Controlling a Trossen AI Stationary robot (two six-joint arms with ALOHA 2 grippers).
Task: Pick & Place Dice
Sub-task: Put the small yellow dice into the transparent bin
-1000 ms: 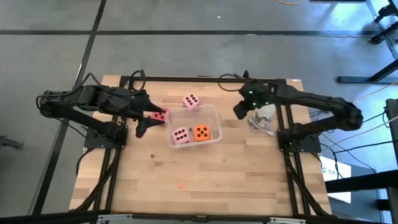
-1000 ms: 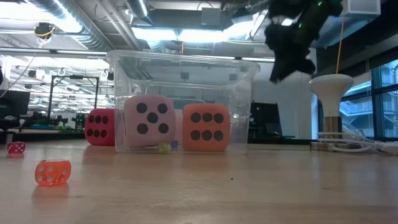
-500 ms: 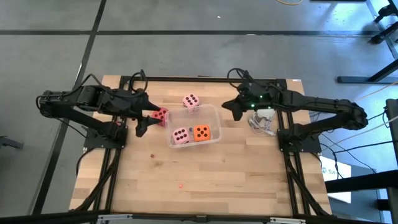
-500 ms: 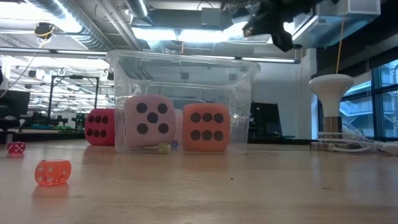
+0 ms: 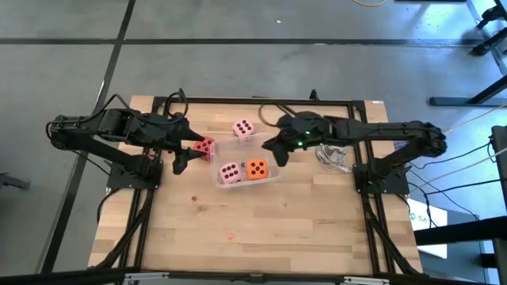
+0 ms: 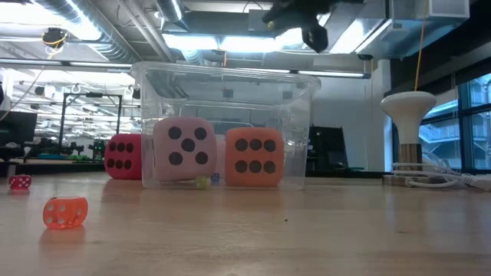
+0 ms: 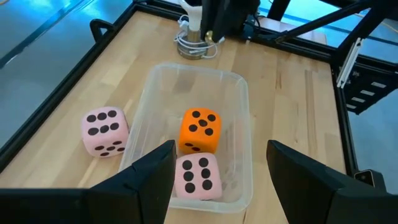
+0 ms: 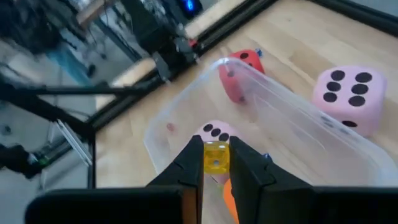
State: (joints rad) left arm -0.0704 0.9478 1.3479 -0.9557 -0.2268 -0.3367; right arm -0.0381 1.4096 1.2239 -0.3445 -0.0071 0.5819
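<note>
The clear tub (image 5: 272, 143) holds a pale pink die (image 5: 230, 172) and an orange die (image 5: 256, 168), both resting on its floor. A second pink die (image 5: 243, 128) sits on the table beyond the tub's far wall. The red die (image 5: 204, 147) rests on the table left of the tub. My left gripper (image 5: 188, 152) is open right beside the red die, which its wrist view does not show. My right gripper (image 5: 273, 146) hovers over the tub's right end, shut on a small yellow die (image 8: 216, 158). My right gripper pinches the small yellow translucent die (image 8: 216, 163) between its two fingertips (image 8: 194, 155). The fingers slant down from the table's right side. The die is lifted clear, above the open tub (image 8: 280, 124).
A white stand with a coiled cable (image 5: 336, 150) stands right of the tub. Two tiny dice lie on the near boards, one orange (image 6: 65, 212) and one red (image 6: 19, 182). Tiny yellow and blue pieces (image 6: 207, 181) lie in the tub. Frame posts edge the table.
My right arm has swung from beside the white stand toward the table's left and now reaches over the tub's right end. The left arm and the big dice have stayed where they were.
</note>
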